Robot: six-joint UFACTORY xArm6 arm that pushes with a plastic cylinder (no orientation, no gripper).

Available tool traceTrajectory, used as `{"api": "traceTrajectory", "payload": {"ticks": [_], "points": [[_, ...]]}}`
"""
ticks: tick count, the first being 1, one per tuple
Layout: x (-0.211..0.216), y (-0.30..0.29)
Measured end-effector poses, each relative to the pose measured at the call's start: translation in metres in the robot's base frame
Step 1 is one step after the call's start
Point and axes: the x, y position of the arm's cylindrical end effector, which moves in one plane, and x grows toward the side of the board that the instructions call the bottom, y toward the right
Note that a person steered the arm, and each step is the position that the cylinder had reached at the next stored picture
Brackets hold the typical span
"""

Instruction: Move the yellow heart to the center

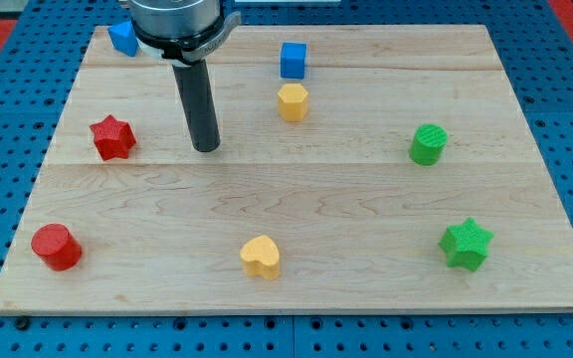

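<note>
The yellow heart [261,257] lies on the wooden board [346,199] near the view's bottom edge, a little left of the middle. My tip [205,148] touches the board in the upper left part, well above and to the left of the heart. The tip stands apart from every block. The nearest block to it is the red star [112,137] at its left.
A yellow hexagon [292,101] and a blue cube [292,60] sit at the view's top middle. A blue block [122,38] is at the top left, partly behind the arm. A red cylinder [56,247] is bottom left. A green cylinder [428,144] and green star [465,244] are right.
</note>
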Motion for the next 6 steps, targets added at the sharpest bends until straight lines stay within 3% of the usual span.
{"api": "traceTrajectory", "payload": {"ticks": [1, 2, 3, 4, 5, 6], "points": [[0.064, 0.033], [0.093, 0.114], [0.171, 0.111], [0.175, 0.048], [0.123, 0.031], [0.074, 0.052]]}}
